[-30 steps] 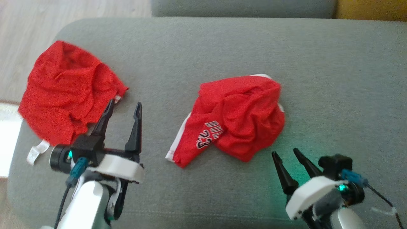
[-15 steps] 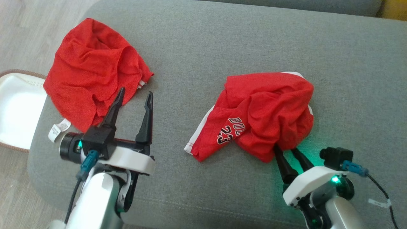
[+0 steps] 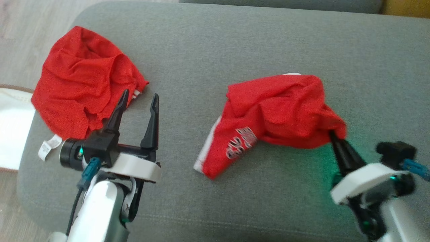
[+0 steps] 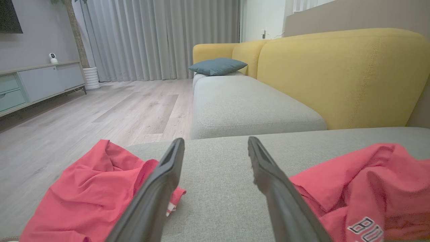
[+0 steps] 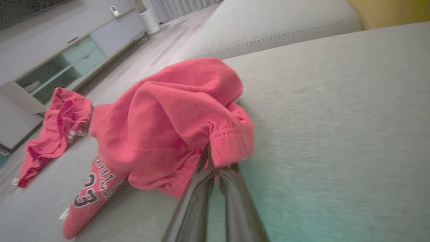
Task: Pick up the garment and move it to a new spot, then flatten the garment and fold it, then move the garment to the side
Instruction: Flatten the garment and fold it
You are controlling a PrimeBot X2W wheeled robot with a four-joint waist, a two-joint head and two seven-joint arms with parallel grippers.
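Head view, right half: at the right end effector [image 3: 335,137], gone from wide open to fully shut within the last second, now pinching the garment [image 3: 282,107] at its near right corner. Same in the right wrist view: closed tips buried in the ribbed hem. Garment crumpled right of centre on the cushion [image 3: 235,40], already tugged rightward, printed leg trailing left. Grasp apparently made, so a short drag rightward along the cushion, then release, likely next. At the left end effector [image 3: 140,94]: spread wide, holding nothing, poised beside a second red cloth [image 3: 80,84]. Plenty of bare cushion right of and beyond the garment; floor [image 3: 16,30] just past the cushion's left edge, so better to stay clear of that side.
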